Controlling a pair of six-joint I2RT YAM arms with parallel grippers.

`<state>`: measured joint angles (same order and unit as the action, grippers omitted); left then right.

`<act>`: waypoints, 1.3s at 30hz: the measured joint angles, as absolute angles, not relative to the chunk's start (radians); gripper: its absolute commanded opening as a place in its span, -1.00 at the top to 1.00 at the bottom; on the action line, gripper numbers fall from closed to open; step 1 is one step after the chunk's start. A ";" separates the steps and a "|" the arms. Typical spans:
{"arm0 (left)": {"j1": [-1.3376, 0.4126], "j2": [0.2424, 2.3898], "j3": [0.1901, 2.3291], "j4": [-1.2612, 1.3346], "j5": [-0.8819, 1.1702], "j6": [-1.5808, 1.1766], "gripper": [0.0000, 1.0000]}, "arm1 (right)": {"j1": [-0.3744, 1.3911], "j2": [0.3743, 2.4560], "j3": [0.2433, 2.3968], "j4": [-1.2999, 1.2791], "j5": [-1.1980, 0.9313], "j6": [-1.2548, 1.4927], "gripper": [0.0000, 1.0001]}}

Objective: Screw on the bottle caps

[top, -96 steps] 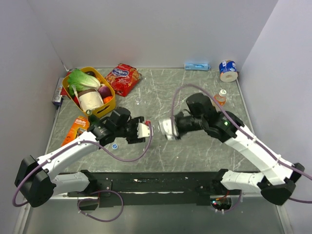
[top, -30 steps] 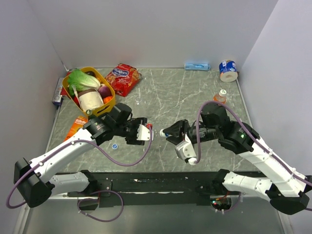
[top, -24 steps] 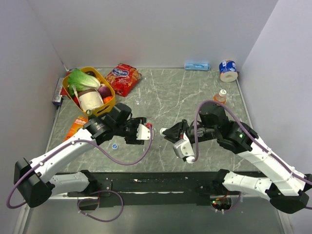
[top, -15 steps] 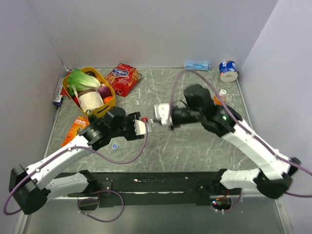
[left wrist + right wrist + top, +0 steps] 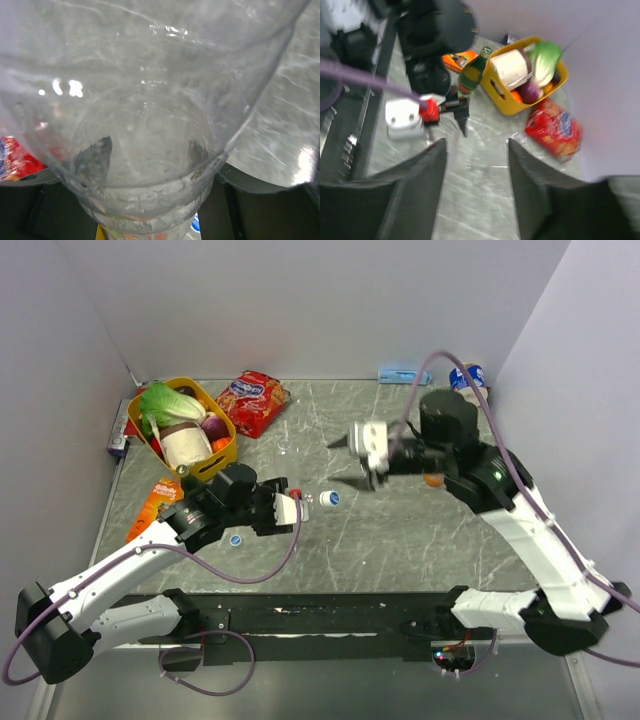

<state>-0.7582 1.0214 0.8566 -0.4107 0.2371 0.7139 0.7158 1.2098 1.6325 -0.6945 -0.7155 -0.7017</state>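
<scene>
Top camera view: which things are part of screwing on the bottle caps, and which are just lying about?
For the job: clear bottle in the left gripper; blue-and-white cap just beyond it; blue cap on the table.

Lying about: yellow basket, red snack bag, orange packet, dark green bottle, tape roll.

A robot lab cell: blank white walls (image 5: 330,310) box in a grey marbled table (image 5: 400,530)

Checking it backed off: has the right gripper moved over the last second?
Yes. The right gripper has moved away from the near edge, toward the blue pack by the far wall.
</scene>
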 measured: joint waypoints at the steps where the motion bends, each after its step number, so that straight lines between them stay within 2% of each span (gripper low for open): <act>1: -0.758 1.021 0.857 -0.433 0.251 0.722 0.98 | 0.722 1.176 1.602 -0.723 -0.720 -0.780 -0.32; 6: -0.758 1.021 0.857 -0.496 0.289 0.768 0.98 | 0.789 1.036 1.446 -0.885 -0.708 -1.124 -0.29; 10: -0.758 1.022 0.864 -0.503 0.300 0.783 0.98 | 0.828 1.031 1.426 -0.967 -0.689 -1.271 -0.26; 28: -0.758 1.023 0.900 -0.506 0.347 0.803 0.97 | 0.894 1.075 1.391 -0.915 -0.599 -1.327 -0.07; 36: -0.758 1.024 0.906 -0.506 0.354 0.804 0.98 | 0.902 1.078 1.380 -0.859 -0.591 -1.287 0.16; 37: -0.758 1.024 0.906 -0.504 0.354 0.803 0.98 | 0.902 1.078 1.380 -0.856 -0.591 -1.275 0.25; 38: -0.758 1.024 0.905 -0.503 0.354 0.803 0.98 | 0.903 1.078 1.380 -0.854 -0.590 -1.264 0.47; 39: -0.758 1.024 0.906 -0.503 0.355 0.802 0.98 | 0.903 1.079 1.380 -0.850 -0.591 -1.251 0.57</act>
